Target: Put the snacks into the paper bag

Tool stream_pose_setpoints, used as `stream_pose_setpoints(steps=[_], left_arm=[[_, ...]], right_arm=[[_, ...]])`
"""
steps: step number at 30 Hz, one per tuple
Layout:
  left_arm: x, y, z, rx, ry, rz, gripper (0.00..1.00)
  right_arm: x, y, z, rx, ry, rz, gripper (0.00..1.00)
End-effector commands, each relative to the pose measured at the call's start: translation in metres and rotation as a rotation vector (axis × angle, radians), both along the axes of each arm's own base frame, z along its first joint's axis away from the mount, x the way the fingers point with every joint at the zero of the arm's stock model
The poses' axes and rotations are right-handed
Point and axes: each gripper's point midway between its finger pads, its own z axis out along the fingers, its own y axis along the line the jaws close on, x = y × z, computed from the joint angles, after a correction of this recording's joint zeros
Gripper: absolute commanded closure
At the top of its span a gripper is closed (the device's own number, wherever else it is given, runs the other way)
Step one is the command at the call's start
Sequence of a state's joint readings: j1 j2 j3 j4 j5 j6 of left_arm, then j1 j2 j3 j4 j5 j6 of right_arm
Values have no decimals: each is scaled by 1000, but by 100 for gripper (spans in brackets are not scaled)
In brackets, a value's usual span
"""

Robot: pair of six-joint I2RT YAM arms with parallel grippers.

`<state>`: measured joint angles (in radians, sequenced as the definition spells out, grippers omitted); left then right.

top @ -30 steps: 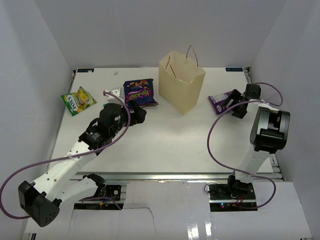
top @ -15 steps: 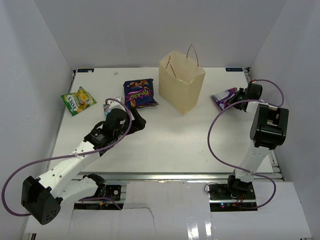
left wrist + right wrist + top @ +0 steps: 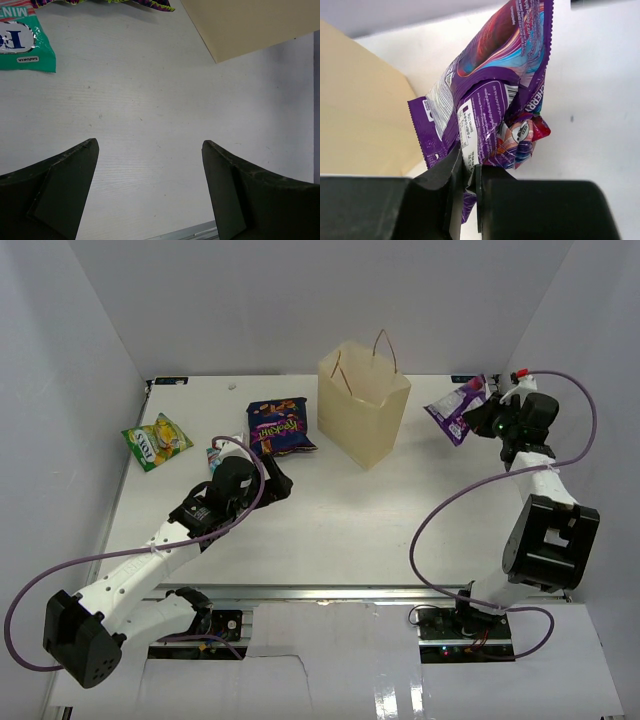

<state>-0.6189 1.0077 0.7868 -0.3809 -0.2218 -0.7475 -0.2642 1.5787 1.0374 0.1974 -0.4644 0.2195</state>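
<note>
The right end effector point(image 3: 467, 172) is clenched on one purple packet point(image 3: 490, 95). It pinches the packet's lower edge between both fingers and holds it to the right of the paper bag point(image 3: 363, 410), apart from it and apparently lifted off the table point(image 3: 330, 520). The left end effector point(image 3: 150, 150) is released, its two fingers spread wide over the table.

The overhead view shows four snacks:
- the held purple packet
- a dark blue-purple chip bag point(image 3: 279, 426) lying just left of the paper bag
- a teal packet point(image 3: 214, 452) partly hidden by the left arm
- a green-yellow packet point(image 3: 156, 440) near the table's left edge

There is one paper bag, upright, with two thin handles.

Only the right wrist view shows the pinch and the packet's crumpled fold. Only the left wrist view shows the teal packet's printed face. Only the overhead view shows the green-yellow packet.
</note>
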Motion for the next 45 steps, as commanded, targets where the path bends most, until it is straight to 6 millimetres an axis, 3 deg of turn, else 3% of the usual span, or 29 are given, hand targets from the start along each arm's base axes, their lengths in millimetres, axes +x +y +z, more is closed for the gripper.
stream_pose_setpoints(steps=[1,4,5,6,8,9,12,14,20,26,31,36,39,40,41,42,43,45], left_arm=[[6,-2,25,-22,-70,-10,5],[6,-2,25,-20,-74,-12,5],[6,-2,26,-21,-77,-11,5],[6,-2,25,-21,-78,-13,5],[6,-3,26,-28,-82,-16,5],[5,-3,26,-29,-82,-17,5],[4,-3,28,-37,-87,-22,5],[3,-3,28,-43,-86,-21,5],[-5,-1,29,-76,-89,-18,5],[-10,1,29,-98,-88,-15,5],[-8,-1,27,-97,-80,-16,5],[-3,-5,28,-95,-74,-15,5],[2,-10,26,-97,-61,-18,5],[6,-13,31,-105,-70,-21,5],[8,-16,33,-108,-70,-23,5],[12,-20,28,-98,-53,-28,5],[18,-24,39,-112,-67,-32,5],[27,-30,43,-120,-58,-41,5]], right_arm=[[4,11,116,-154,-346,118,92],[-2,27,178,-218,-500,179,92],[-5,42,194,-232,-541,215,92],[-10,53,226,-290,-629,245,92],[-17,83,255,-342,-718,294,92],[-23,94,279,-373,-781,300,92],[-26,132,314,-438,-876,319,92],[-25,154,324,-480,-912,323,92],[-1,196,320,-540,-900,280,92],[14,220,298,-605,-871,236,92],[15,231,269,-641,-831,244,92],[10,237,227,-668,-763,287,92],[9,237,215,-680,-745,299,74],[9,237,211,-684,-737,304,60],[8,237,211,-694,-740,307,53],[6,236,213,-695,-746,304,48],[5,235,214,-698,-746,302,39],[1,233,222,-701,-758,299,31]])
